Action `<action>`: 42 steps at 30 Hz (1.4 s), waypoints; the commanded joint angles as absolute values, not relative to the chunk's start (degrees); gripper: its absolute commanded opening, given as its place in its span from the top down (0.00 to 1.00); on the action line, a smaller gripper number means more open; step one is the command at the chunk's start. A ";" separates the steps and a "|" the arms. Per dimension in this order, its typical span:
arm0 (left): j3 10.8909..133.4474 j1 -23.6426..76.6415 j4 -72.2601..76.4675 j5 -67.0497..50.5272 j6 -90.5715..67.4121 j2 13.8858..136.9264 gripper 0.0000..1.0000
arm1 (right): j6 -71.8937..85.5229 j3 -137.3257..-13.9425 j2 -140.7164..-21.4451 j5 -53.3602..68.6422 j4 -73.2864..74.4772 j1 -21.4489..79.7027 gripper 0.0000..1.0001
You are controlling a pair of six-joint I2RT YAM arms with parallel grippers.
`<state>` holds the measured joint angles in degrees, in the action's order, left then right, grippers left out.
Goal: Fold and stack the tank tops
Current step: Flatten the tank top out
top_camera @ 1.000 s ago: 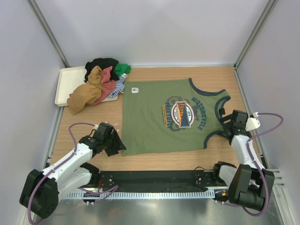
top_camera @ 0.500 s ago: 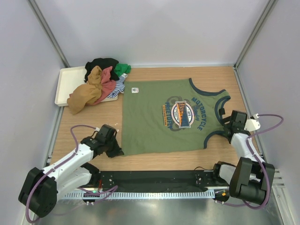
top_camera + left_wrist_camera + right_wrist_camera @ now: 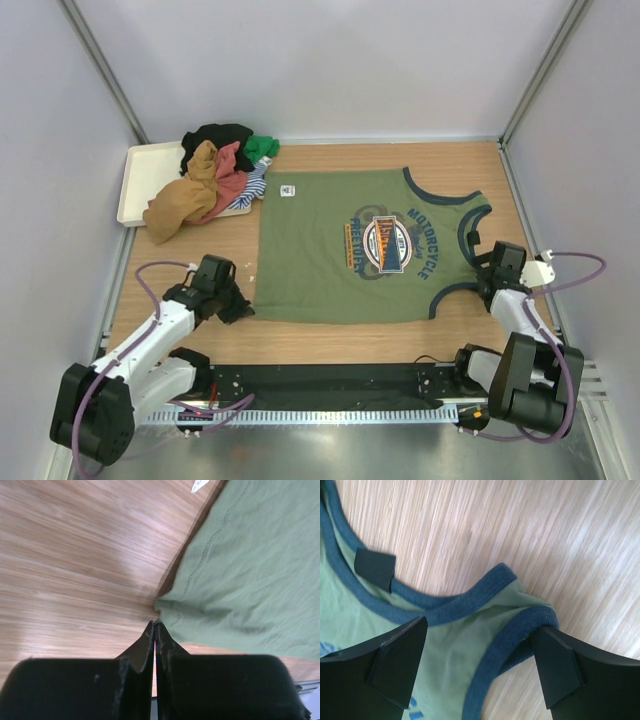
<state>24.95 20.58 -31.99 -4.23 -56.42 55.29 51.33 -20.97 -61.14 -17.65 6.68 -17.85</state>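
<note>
**Green top gripped at one end as first fold is set up**

The green top lay flat and print-up in the middle of the table. Its hem pointed toward the left arm and its navy-trimmed shoulders toward the right. The left gripper was clenched at the near hem corner. Wrinkles in the cloth ran into its fingertips, so it appeared to have that corner pinched. The right gripper stood spread wide low over the near strap, one finger on either side of the loop, grasping nothing. The other tops sat in a loose heap on the tray and spilling over its edge at the far left, well apart from the spread garment.

By the look of it, the work was at the start of the first fold, with a two-handed hold on the near edge only half made. No folded top was in view anywhere, so most of the task lay ahead.

The next move called for the right fingers to settle around the strap and close on it. Both arms would then need to raise the near edge together and carry it toward the far edge, level and at an even pace so the crease ran straight. A grip only on the strap's trim might slip, so a deeper bite looked the safer course.
</note>
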 commanded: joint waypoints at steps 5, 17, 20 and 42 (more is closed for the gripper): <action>25.67 17.23 -31.47 -4.74 -54.32 52.82 1.00 | 51.77 -24.78 -64.00 -28.55 9.67 -18.81 0.10; 24.00 16.08 -28.83 -5.45 -53.70 53.09 1.00 | 49.93 -30.15 -57.57 -41.49 18.02 -18.81 0.10; 23.29 16.08 -27.51 -6.94 -53.61 53.26 1.00 | 48.08 -30.23 -57.83 -36.40 17.31 -18.90 0.08; 23.12 17.93 -23.99 -8.88 -52.21 54.76 1.00 | 40.08 -39.37 -56.35 -17.22 37.78 -9.94 0.00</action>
